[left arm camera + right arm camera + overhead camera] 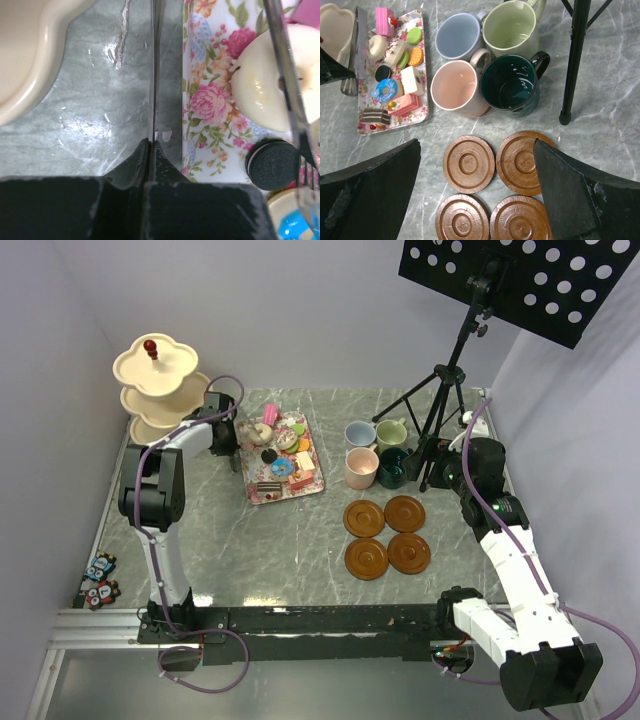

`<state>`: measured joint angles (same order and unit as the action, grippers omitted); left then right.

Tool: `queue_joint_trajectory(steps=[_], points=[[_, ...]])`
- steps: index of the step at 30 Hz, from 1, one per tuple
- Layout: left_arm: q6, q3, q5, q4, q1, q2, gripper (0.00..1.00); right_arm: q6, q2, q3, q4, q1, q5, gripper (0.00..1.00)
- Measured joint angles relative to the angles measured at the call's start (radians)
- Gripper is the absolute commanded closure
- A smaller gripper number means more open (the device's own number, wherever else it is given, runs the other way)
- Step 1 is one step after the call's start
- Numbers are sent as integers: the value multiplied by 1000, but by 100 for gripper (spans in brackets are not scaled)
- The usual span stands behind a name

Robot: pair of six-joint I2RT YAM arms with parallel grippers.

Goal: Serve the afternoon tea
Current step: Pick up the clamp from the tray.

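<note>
My left gripper (150,145) is shut on one thin blade of the metal tongs (154,75), low over the table between the cream three-tier stand (160,390) and the floral tray (253,487). The tongs' other blade (285,75) crosses a cream cake (260,90) above a black sandwich biscuit (272,165). Several toy cakes and macarons lie on the tray (362,131). Light blue (457,35), light green (510,27), pink (455,85) and dark green (510,82) mugs stand together. My right gripper (477,190) hangs open beside the dark green mug.
A black tripod (440,410) carrying a perforated board stands at the back right, one leg (572,60) down beside the dark green mug. Small colourful pieces (98,580) lie at the table's left front edge. Pale walls close in the left, back and right.
</note>
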<state>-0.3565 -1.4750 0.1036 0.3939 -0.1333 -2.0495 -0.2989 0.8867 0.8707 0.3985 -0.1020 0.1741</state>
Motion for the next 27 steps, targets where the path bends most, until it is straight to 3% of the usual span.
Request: queue_joint_trajectory(steps=[7, 18, 24, 27], points=[[41, 29, 7, -40, 0, 74, 99, 0, 3, 0, 0, 0, 0, 0], [83, 150, 13, -132, -32, 332, 99, 0, 5, 60, 14, 0, 7, 0], [114, 273, 62, -163, -140, 494, 99, -32, 38, 143, 6, -6, 62, 0], [157, 345, 92, -183, -251, 605, 99, -75, 97, 211, 21, -19, 105, 0]])
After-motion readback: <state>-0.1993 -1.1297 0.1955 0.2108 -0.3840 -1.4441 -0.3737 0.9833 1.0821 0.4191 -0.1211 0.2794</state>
